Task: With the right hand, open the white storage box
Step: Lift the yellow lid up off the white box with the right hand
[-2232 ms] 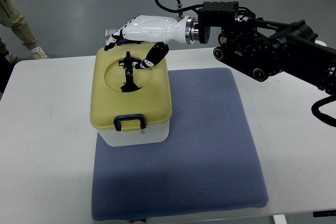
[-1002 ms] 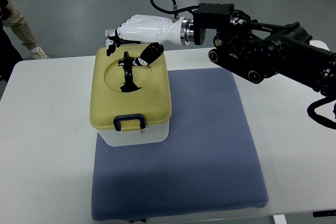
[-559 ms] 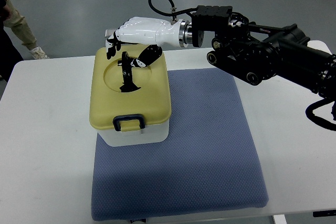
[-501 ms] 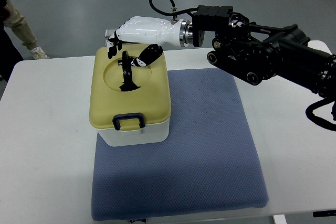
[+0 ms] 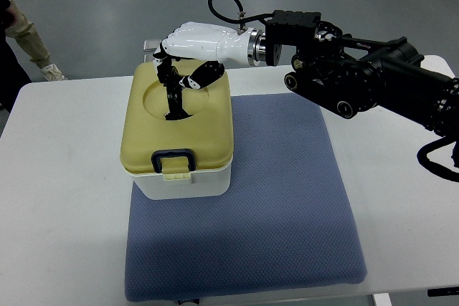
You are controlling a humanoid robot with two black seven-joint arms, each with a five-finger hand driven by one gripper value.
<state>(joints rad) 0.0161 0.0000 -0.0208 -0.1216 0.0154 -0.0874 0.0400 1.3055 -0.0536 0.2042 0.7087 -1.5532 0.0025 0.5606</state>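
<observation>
The white storage box (image 5: 192,185) stands on the left part of a blue mat (image 5: 287,213). Its yellow lid (image 5: 209,128) has a round recess with an upright black handle (image 5: 172,102). A dark latch (image 5: 172,157) sits at the lid's front edge, with a pale tab showing just below it. My right hand (image 5: 176,77), white with black fingertips, reaches in from the right over the back of the lid. Its fingers are curled around the top of the black handle. The lid's front sits slightly raised and shifted left on the box.
The mat lies on a white table (image 5: 57,177), with bare tabletop on both sides of it. My dark right arm (image 5: 358,77) spans the upper right. A person's leg and shoe (image 5: 47,71) show at the far left edge, beyond the table.
My right hand's fingers have closed around the black handle. The lid has shifted and lifted a little at the front, and the latch now shows a pale tab beneath it.
</observation>
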